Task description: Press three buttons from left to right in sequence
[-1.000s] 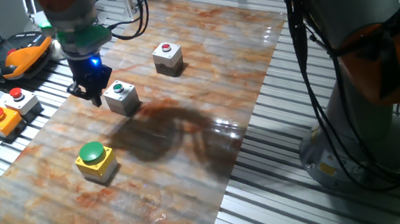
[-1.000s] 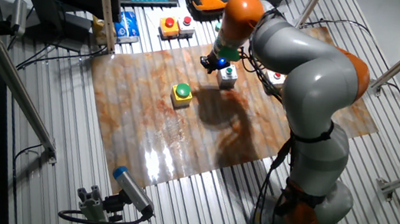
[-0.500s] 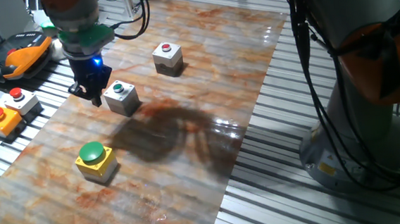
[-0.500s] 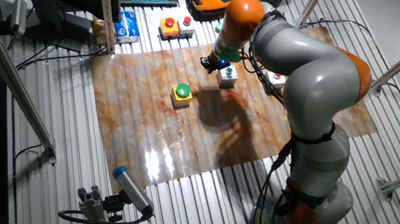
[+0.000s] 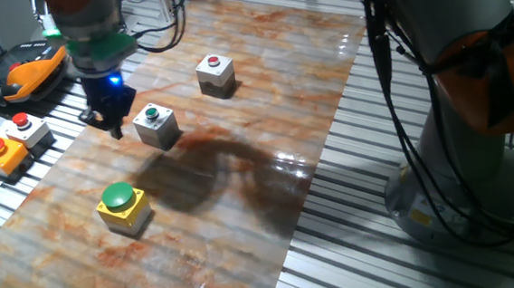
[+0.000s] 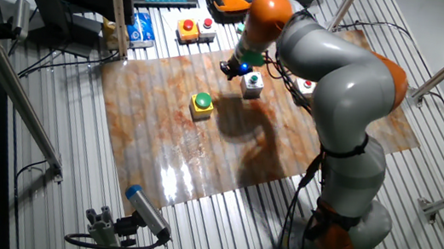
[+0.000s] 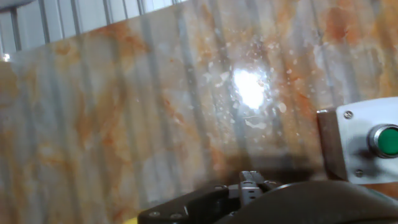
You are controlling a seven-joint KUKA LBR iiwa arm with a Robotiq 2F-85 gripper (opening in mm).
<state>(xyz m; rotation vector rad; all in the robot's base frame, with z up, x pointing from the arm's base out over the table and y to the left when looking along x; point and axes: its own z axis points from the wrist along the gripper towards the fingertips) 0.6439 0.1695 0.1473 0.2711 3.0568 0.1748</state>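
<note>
Three box switches stand on the marbled board (image 5: 263, 98). The light grey box with a small red button (image 5: 215, 74) is at the far end. The light grey box with a small green button (image 5: 156, 126) is in the middle; it also shows at the right edge of the hand view (image 7: 367, 146). The yellow box with a large green dome (image 5: 121, 206) is nearest. My gripper (image 5: 110, 120) hangs just left of the green-button box, beside it and not over it, fingers pointing down. In the other fixed view the gripper (image 6: 231, 68) is left of that box (image 6: 252, 83). No view shows a finger gap.
An orange box with a red button (image 5: 2, 153) and a grey box with a raised red button (image 5: 27, 128) sit off the board on the slatted table at the left. A handheld controller (image 5: 25, 69) lies behind them. The arm's base (image 5: 475, 147) stands at the right.
My gripper has shifted a little to the left, away from the green-button box. The boxes have not moved.
</note>
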